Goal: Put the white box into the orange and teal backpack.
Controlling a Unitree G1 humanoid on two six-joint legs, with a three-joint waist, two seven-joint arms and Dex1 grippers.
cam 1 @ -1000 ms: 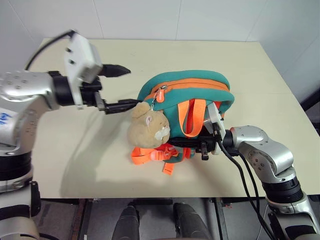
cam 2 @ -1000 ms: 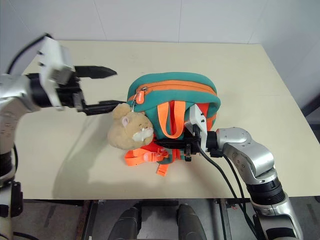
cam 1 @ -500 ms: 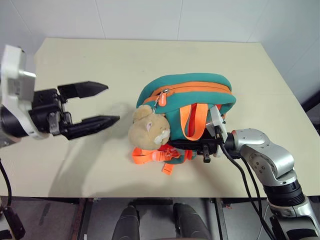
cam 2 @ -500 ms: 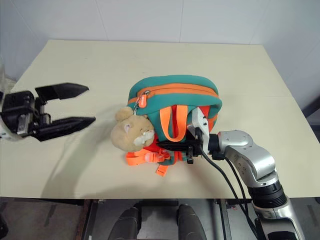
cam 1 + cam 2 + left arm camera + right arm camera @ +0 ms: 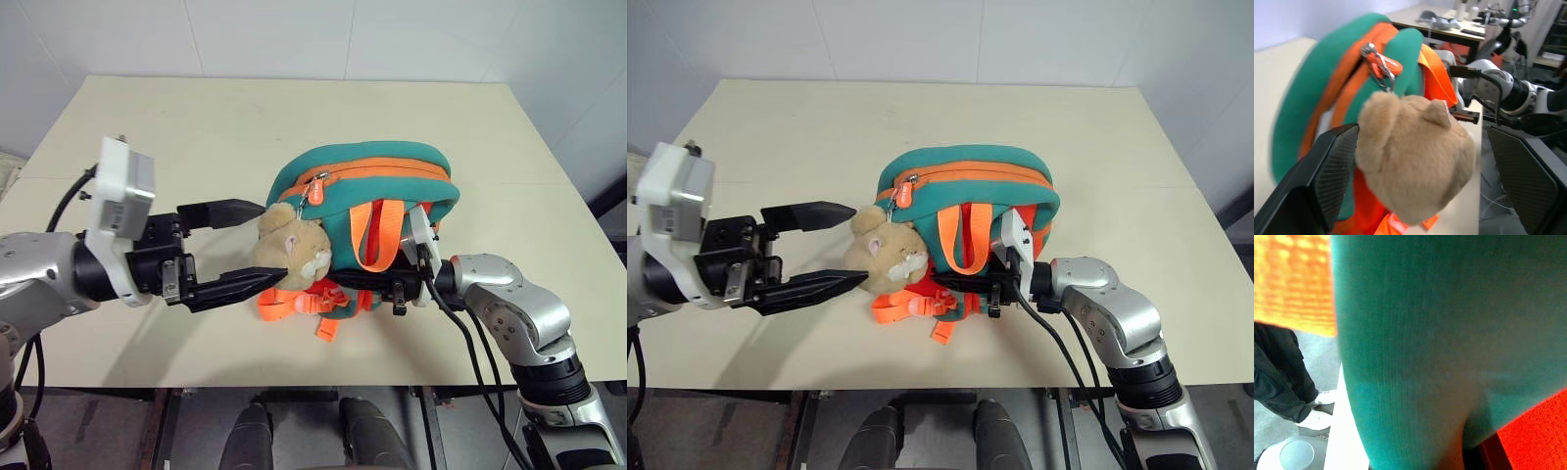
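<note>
The orange and teal backpack (image 5: 392,171) stands mid-table with its orange zipper partly open on top and a tan plush hamster (image 5: 294,250) hanging at its left end. My left gripper (image 5: 266,240) is open, one black finger on each side of the hamster, seen close up in the left wrist view with the toy (image 5: 1415,161) between the pads. From the right, my right gripper (image 5: 392,284) lies shut on the backpack, along its strap side under the orange handle loop (image 5: 377,235). Teal fabric (image 5: 1425,333) presses against its wrist camera. A bit of the white box shows through the zipper's gap.
The cream table (image 5: 196,127) has bare room to the left and behind the backpack, and a white wall runs along its far edge. Loose orange straps and buckles (image 5: 304,304) trail toward the front edge. Black cables (image 5: 480,362) hang from my right wrist.
My left gripper, open throughout, pulled away to the left from the backpack's zipper end, then came back and now straddles the hamster. The right gripper and backpack stayed put.
</note>
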